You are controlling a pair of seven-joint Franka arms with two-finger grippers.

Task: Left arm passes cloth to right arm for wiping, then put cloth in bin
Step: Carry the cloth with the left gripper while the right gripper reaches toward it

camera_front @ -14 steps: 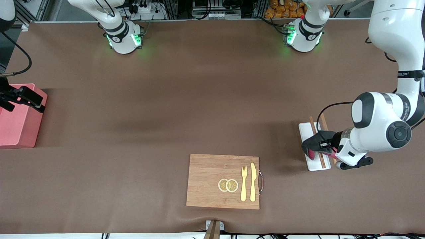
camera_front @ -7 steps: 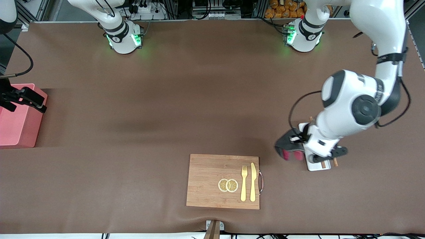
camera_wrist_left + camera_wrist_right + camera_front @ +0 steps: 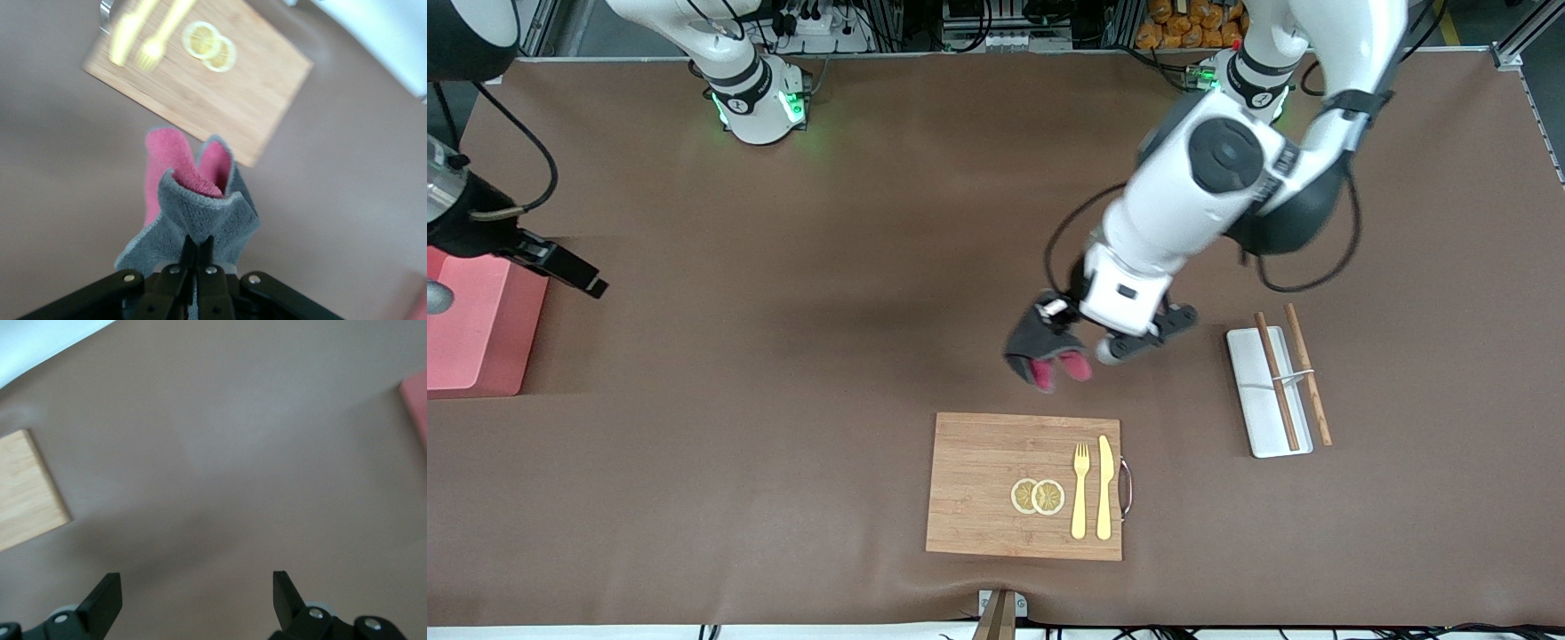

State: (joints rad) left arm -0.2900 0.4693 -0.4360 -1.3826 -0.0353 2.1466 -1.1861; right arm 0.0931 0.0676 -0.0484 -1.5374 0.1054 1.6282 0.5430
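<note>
Hand-over step under way — left gripper (image 3: 197,257) clamped tight on the cloth (image 3: 1042,347), hanging just below it over bare table near the wooden board (image 3: 978,480). Right gripper (image 3: 193,593) spread wide, empty, beside the bin (image 3: 476,329) — next needs both meeting mid-table

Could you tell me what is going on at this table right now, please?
The left gripper is shut on the small dark grey cloth with a pink reverse, holding it in the air over the brown table, near the wooden board. The right gripper, fingers open and empty, hangs near the pink rectangular plastic bin. No handover has happened yet.
</note>
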